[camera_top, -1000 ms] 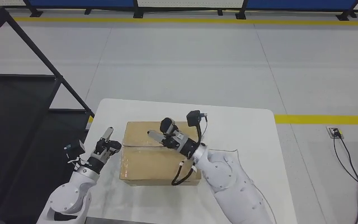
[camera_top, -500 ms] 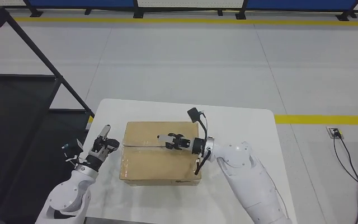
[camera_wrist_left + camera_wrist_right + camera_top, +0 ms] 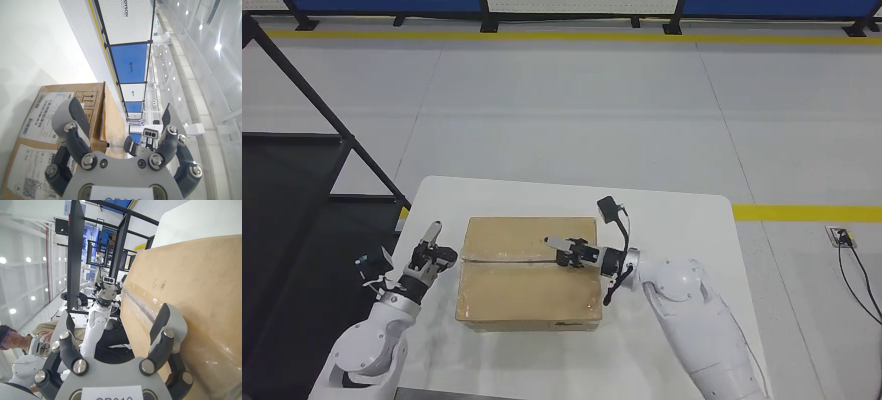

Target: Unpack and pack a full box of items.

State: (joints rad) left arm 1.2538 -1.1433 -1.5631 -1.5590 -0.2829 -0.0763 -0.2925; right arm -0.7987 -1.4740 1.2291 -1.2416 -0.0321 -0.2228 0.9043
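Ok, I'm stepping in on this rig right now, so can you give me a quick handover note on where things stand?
Box: on the table, flaps shut, taped seam unbroken.
Left hand: open, empty, beside the box's left end, by its labelled face.
Right hand: open, empty, over the box top close to the taped seam; whether it touches is unclear.
Done: nothing unpacked that can be seen.
Left: open the seam, take the items out, then pack them back in.
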